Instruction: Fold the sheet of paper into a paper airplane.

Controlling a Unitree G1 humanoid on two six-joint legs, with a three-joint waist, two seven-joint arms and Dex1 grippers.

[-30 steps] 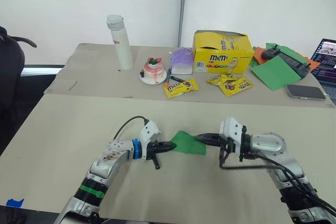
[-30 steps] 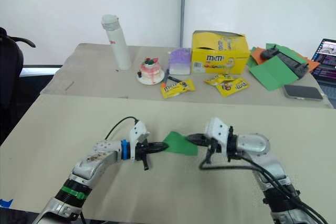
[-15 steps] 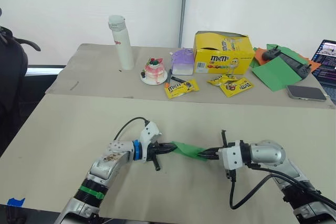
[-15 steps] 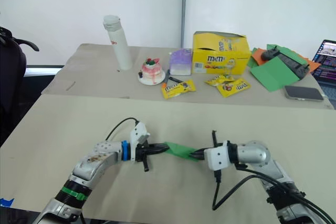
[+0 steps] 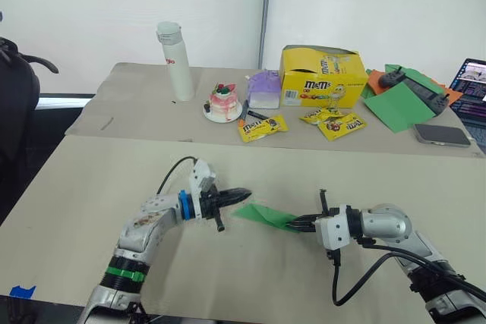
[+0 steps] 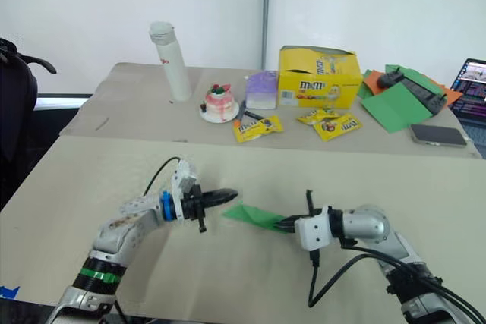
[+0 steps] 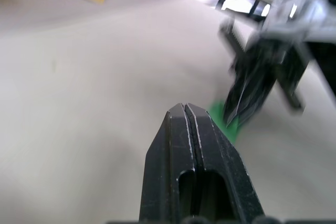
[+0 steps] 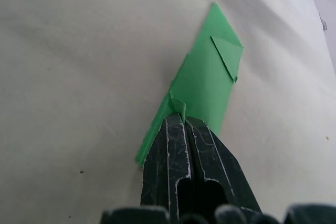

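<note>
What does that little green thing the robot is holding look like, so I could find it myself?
On the near beige table, between the two arms, look by the right gripper, which is shut on one end of the paper airplane. It is a narrow bright green wedge with layered flaps, tapering to a point aimed toward the left gripper. Unlike the flat green sheet on the far table, it is folded.

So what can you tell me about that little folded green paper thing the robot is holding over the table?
The bright green paper airplane is a thin sheet folded into a narrow, pointed wedge, with layered flaps and a small triangular fold near its tip. The right gripper pinches its rear end with both black fingers closed on it; the point faces the left gripper, which is shut and apart from it. It lies low over the beige table, in the gap between the two arms.
</note>
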